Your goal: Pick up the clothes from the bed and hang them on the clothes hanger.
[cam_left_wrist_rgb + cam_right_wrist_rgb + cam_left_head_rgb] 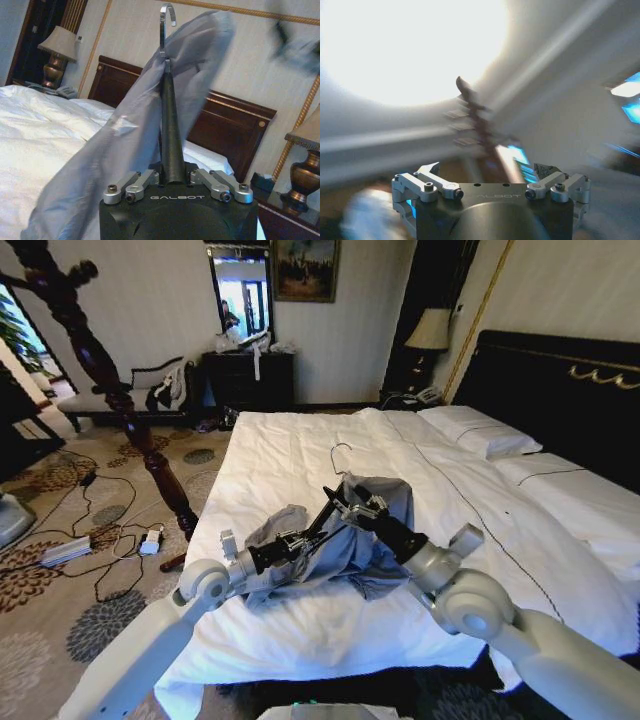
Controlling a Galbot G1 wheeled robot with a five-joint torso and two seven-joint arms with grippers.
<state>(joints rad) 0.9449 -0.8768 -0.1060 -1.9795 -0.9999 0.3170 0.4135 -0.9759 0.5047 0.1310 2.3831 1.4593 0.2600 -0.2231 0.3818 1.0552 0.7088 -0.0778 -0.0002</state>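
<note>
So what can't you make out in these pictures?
Left wrist view: the clothes drape over the clothes hanger, hiding most of it; the left gripper covers its lower end.
Right wrist view: blur smears everything beyond the right gripper.
Head view: fabric folds hide what lies beneath them on the bed.

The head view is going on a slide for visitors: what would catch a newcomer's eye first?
Two white arms meeting over the white bed, both grippers at a crumpled grey-blue shirt. The left gripper is shut on the black hanger, with the shirt draped over it. The right gripper is open.
</note>
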